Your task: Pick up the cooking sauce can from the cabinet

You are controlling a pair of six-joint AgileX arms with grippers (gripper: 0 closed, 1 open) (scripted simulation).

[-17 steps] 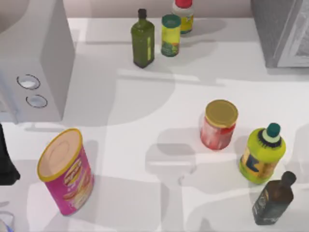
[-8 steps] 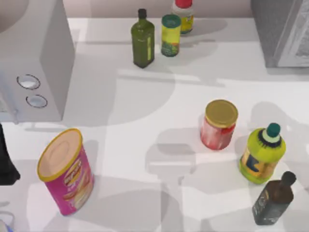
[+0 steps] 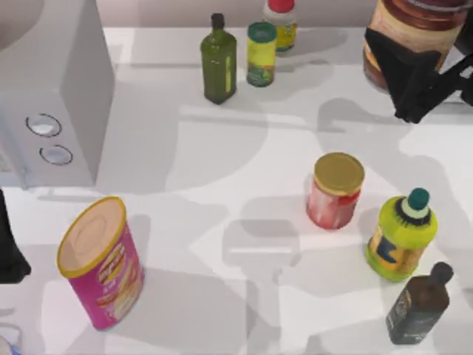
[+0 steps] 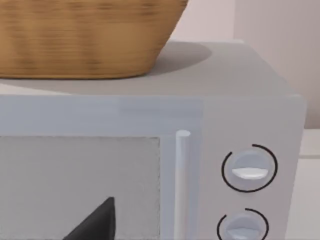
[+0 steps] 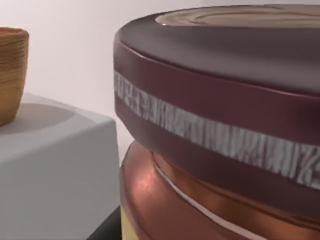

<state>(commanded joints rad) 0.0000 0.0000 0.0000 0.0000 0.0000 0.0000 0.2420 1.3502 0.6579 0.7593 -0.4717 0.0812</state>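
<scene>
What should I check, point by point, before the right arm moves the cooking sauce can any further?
1. Grip: the right gripper has its dark fingers against the cooking sauce can, held at the top view's upper right: ok.
2. Can lifted off a surface: cannot tell.
3. Can upright: its maroon lid looks tilted in the right wrist view: cannot tell.
4. Nearby things: the gold-lidded jar and the yellow-green bottle stand upright, apart from the can: ok.
5. Left gripper: at the table's left edge beside the grey box with two dials, far from the can: ok.
</scene>
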